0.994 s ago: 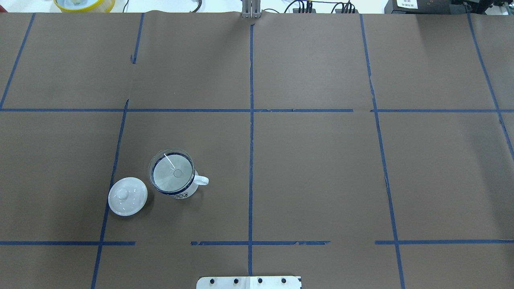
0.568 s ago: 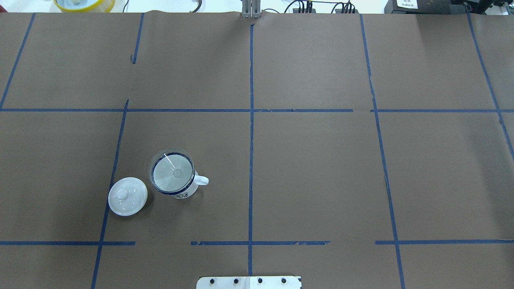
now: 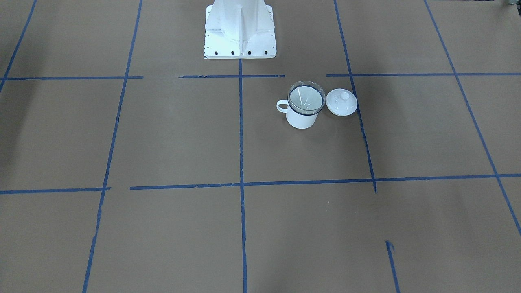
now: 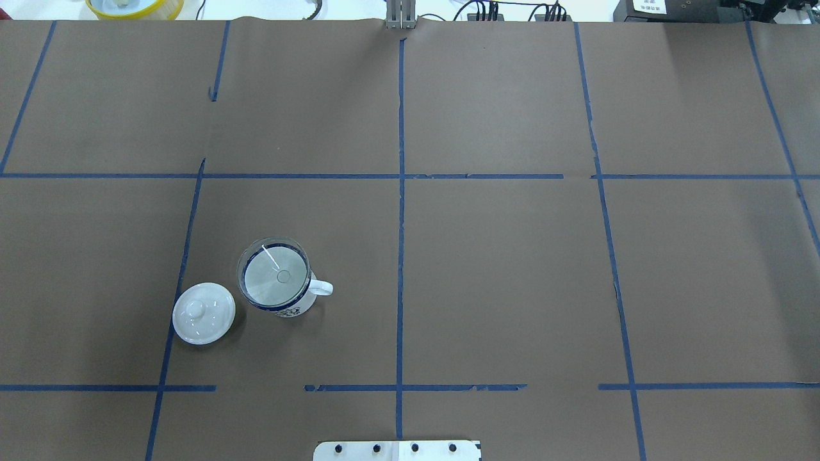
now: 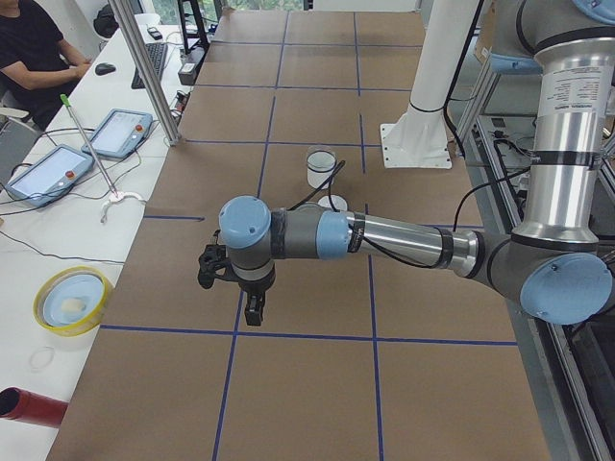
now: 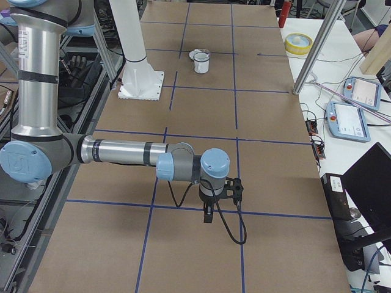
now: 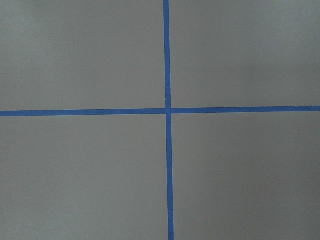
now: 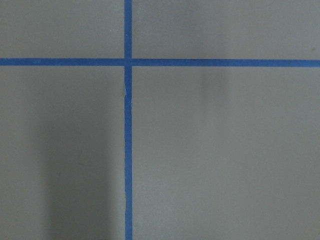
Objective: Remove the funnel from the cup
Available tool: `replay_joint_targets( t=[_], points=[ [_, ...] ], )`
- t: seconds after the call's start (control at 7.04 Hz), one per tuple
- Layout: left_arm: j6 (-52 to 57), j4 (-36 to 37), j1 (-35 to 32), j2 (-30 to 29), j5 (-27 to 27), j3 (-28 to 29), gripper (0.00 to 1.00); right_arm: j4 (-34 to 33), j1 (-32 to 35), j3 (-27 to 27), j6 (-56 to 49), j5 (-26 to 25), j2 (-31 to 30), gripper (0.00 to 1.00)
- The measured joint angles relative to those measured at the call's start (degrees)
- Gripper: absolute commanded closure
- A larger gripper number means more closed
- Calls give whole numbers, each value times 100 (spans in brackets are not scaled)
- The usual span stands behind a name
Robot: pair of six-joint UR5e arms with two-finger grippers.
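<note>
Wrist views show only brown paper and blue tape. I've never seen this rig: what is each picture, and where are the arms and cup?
It is two robot arms on either side of a white pedestal, at a brown-papered table with blue tape lines. The overhead view looks from behind the robot; the front-facing view looks back at it, so sides swap there. The side views come from the table's ends. Each wrist camera looks down at bare paper, because both arms hover away from the objects. The left gripper shows only in the left side view, the right gripper only in the right one; open or shut, I cannot tell. Neither appears to hold anything. The blue-rimmed cup stands with the clear funnel seated in its mouth. A white lid lies close beside it.
</note>
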Motion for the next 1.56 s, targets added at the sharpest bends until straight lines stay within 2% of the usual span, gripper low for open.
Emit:
replay_joint_targets(
  t=[0.43,0.71,0.85,1.14,1.42,1.56],
  points=[
    [-1516,-424,943,-11,-5,-818,0,0,0,-3,0,0,0,0],
    [-3410,-1087,1953,-17,122,-1296,0,0,0,-1,0,0,0,0],
    [-4497,-1522,2507,-18,369,-1489,0,0,0,1,0,0,0,0],
    [-6492,-1816,3370,-196,800,-1825,0,0,0,4,0,0,0,0],
    [-7935,-1448,3965,-986,1024,-1875,0,0,0,4,0,0,0,0],
    [-8523,-883,4272,-1612,1217,-1834,0,0,0,4,0,0,0,0]
  ],
)
